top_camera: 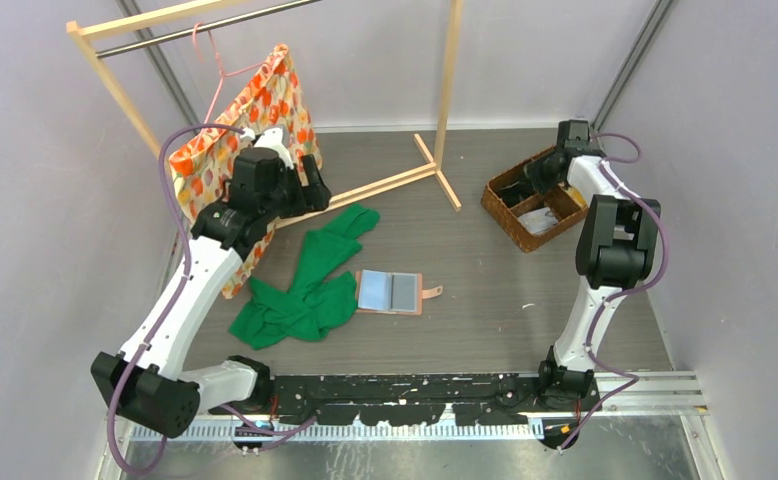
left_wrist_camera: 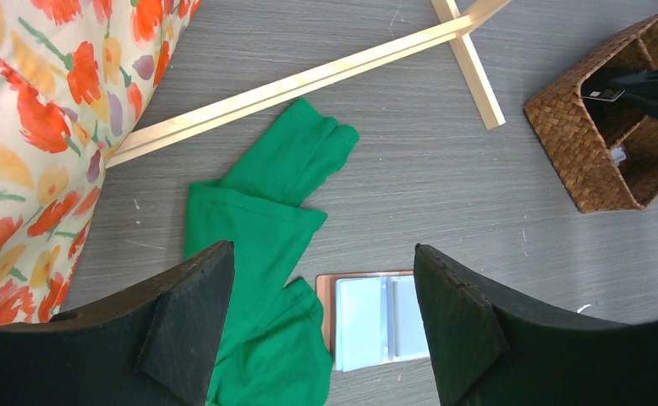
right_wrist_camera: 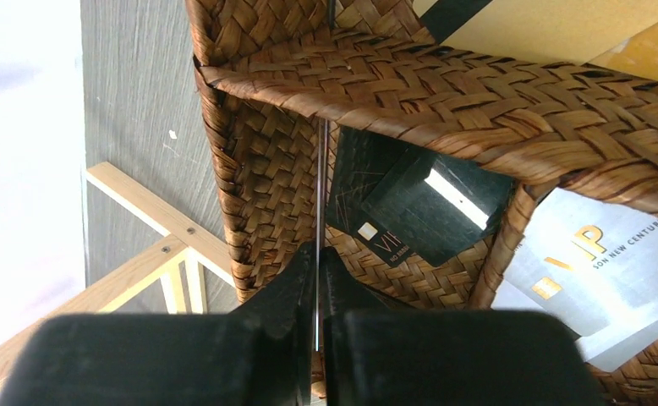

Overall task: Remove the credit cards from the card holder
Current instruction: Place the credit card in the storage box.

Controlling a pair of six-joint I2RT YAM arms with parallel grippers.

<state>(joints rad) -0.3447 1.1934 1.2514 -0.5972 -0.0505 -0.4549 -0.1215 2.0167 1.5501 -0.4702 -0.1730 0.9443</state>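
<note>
Card in right end effector

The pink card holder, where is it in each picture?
Top view: card holder at centre, right of the green cloth.
Left wrist: card holder bottom middle, seen through the open left pincer.
Right wrist: not there.
Shared landmark: wicker basket.

Left gripper hangs with jaws wide over the grey table. The opened card holder lies between its fingers, and a green cloth touches the holder's left edge. Toward the table's right, the right gripper pinches a dark card in a basket.
</note>
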